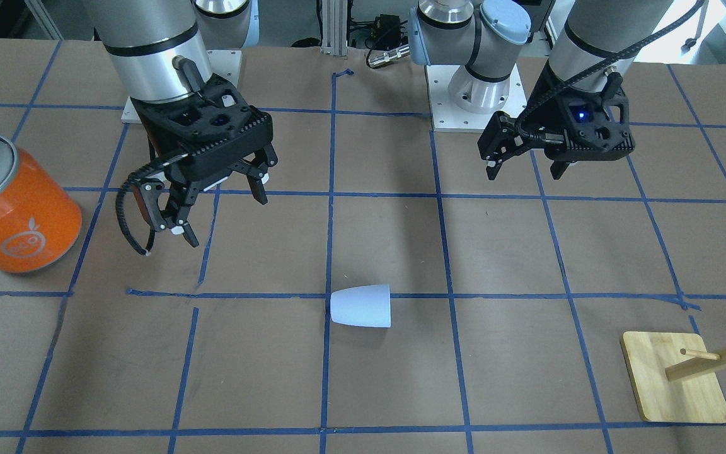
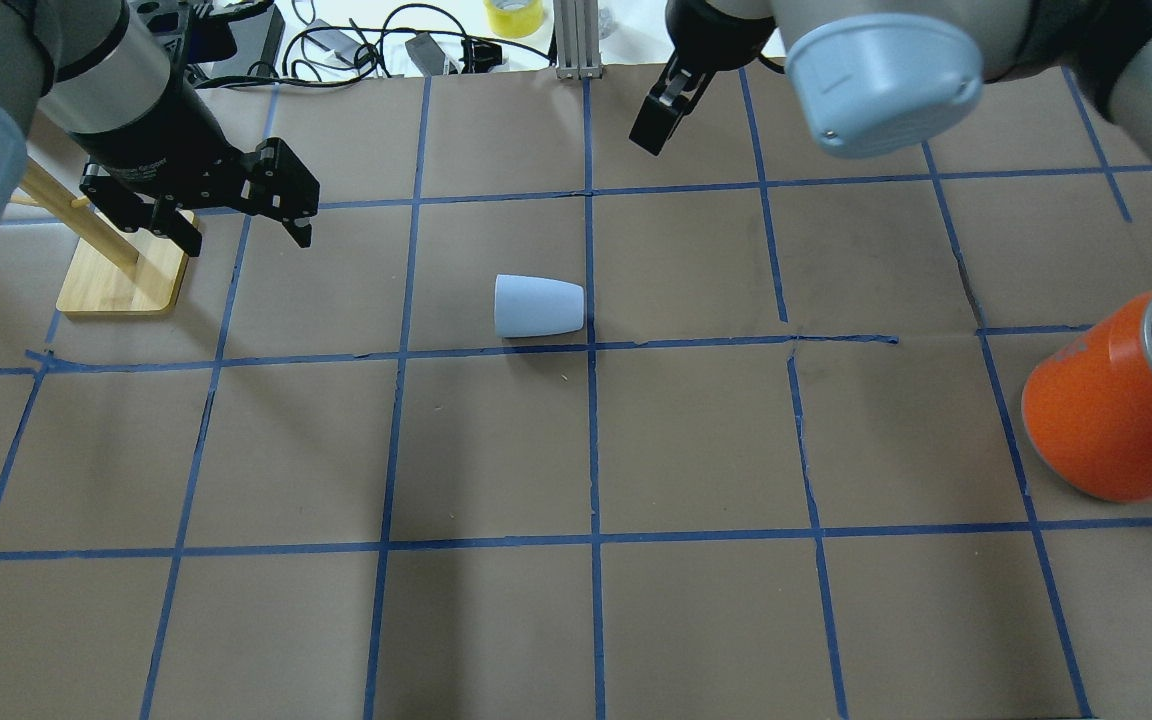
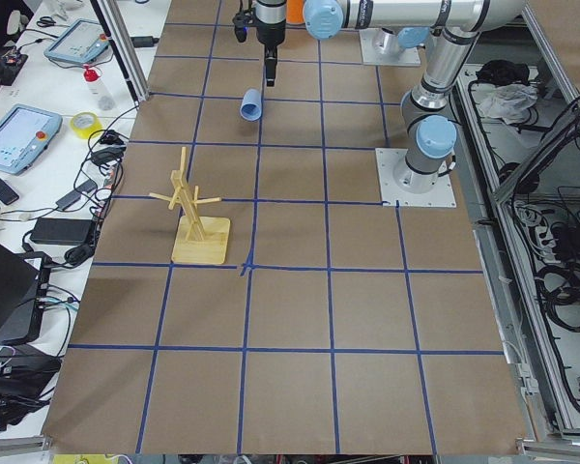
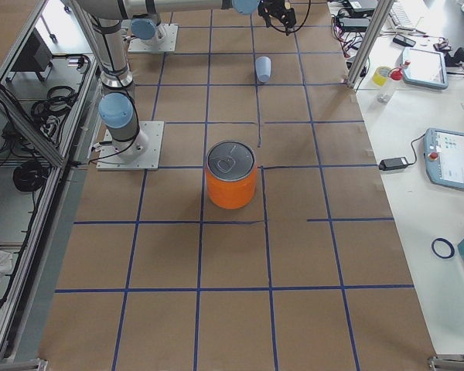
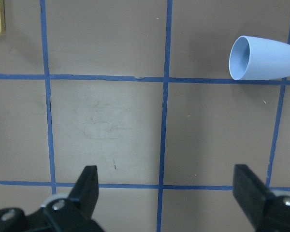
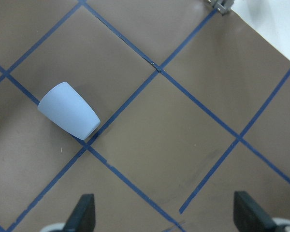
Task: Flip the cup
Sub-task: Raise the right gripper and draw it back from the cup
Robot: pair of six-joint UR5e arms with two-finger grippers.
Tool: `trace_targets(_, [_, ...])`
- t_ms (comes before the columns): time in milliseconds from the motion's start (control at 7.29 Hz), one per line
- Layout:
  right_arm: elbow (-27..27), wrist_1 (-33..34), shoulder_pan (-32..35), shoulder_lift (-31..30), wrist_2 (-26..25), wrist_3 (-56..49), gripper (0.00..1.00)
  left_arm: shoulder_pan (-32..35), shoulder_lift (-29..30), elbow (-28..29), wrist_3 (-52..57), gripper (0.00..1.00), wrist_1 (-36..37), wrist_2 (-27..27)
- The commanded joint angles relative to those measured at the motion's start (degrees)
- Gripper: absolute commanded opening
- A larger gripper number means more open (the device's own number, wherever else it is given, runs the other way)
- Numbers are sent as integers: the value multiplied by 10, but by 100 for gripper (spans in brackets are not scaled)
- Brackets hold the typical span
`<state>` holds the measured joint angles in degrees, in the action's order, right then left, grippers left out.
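Left fingers [image 5: 88, 186] and right fingers [image 6: 83, 210] spread wide; the empty cup [image 5: 263, 58] lies sideways.

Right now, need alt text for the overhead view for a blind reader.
A pale blue cup lies on its side on a brown table gridded with blue tape, rim toward the left gripper, which hovers apart from it, jaws open. The right gripper hangs at the far edge; an orange can stands at right, a wooden stand at left.

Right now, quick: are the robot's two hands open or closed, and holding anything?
Left hand: open, holding nothing.
Right hand: open, holding nothing.
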<state>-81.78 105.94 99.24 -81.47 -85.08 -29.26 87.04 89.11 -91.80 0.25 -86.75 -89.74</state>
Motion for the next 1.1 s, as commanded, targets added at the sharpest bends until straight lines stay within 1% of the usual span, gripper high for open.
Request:
trace_targets(0, [0, -59, -30, -12, -41, 131, 100, 0, -1, -1, 0, 100, 0, 0])
trace_targets(137, [0, -74, -45, -13, -50, 193, 100, 1, -2, -1, -1, 100, 0, 0])
trace_targets(275, [0, -103, -50, -17, -50, 207, 100, 1, -2, -1, 0, 100, -1, -1])
trace_targets(412, [-1, -112, -53, -17, -53, 208, 100, 0, -2, -2, 0, 100, -1, -1])
trace_targets(549, [-2, -140, -56, -17, -53, 210, 100, 1, -2, -3, 0, 100, -1, -1])
trace_targets(961, [0, -143, -56, -18, -53, 199, 100, 1, 0, -4, 0, 100, -1, 0])
